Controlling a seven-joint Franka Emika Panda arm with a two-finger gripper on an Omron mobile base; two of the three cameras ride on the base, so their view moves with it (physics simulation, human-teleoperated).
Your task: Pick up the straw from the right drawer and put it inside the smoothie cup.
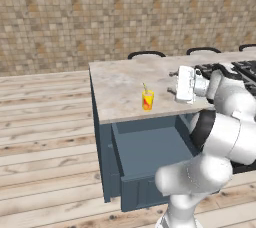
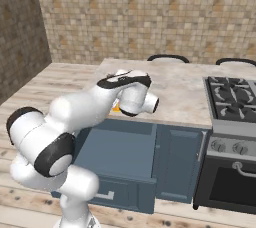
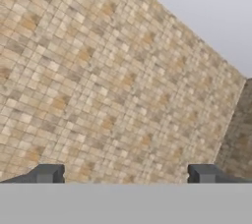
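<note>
two base cams behind the arm, left and right, looking down at the same table (image 1: pixel 125 84) and open right drawer (image 1: pixel 150 147), hand cam close, facing tiled wall (image 3: pixel 98 85)

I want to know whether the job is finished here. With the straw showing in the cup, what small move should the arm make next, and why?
Probably just draw the arm back from the counter. The straw already stands in the smoothie cup, and the pincer shows its fingertips wide apart, holding nothing, aimed at the tiled wall. The right drawer stands open.
</note>
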